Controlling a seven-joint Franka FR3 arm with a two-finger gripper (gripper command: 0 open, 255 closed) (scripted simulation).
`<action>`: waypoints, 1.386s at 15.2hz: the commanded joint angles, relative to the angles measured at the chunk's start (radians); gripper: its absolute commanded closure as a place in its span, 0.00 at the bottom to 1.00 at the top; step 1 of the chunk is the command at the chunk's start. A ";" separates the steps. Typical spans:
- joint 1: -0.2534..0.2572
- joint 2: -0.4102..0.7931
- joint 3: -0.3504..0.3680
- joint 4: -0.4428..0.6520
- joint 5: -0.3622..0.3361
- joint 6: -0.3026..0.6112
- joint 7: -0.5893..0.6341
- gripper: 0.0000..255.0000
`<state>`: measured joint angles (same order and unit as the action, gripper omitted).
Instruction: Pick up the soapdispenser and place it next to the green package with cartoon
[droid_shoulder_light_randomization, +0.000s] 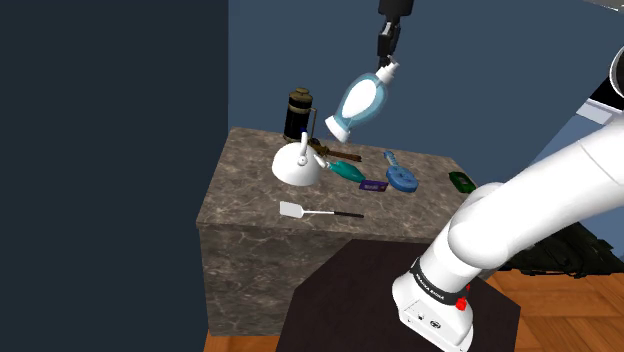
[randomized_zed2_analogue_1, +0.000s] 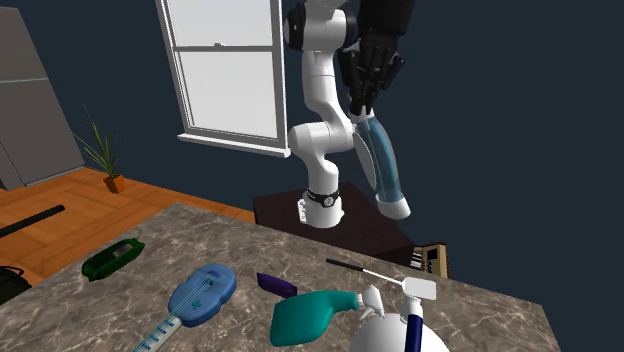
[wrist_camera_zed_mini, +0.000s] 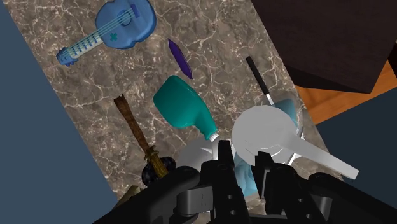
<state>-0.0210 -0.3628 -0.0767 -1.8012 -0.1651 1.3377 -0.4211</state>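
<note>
The pincer (droid_shoulder_light_randomization: 385, 52) is pinching the soap dispenser (droid_shoulder_light_randomization: 360, 103) by its pump, dangling it tilted high over the counter (droid_shoulder_light_randomization: 250, 185), with the green package (droid_shoulder_light_randomization: 461, 181) well off at the corner on the shoulder view's right.

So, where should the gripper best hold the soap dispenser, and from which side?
Grip the soap dispenser at its narrow white pump neck, coming from above. The gripper clasps it there now; the wide body, hanging tilted below, looks too broad to clasp.
</note>
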 joint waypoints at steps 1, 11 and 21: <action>-0.001 0.010 -0.001 0.036 -0.001 -0.026 -0.006 1.00; -0.008 0.049 -0.011 0.196 -0.010 -0.143 -0.046 1.00; -0.073 -0.122 -0.155 0.057 -0.112 -0.131 -0.265 1.00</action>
<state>-0.0869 -0.4682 -0.2140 -1.7273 -0.2644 1.2014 -0.6606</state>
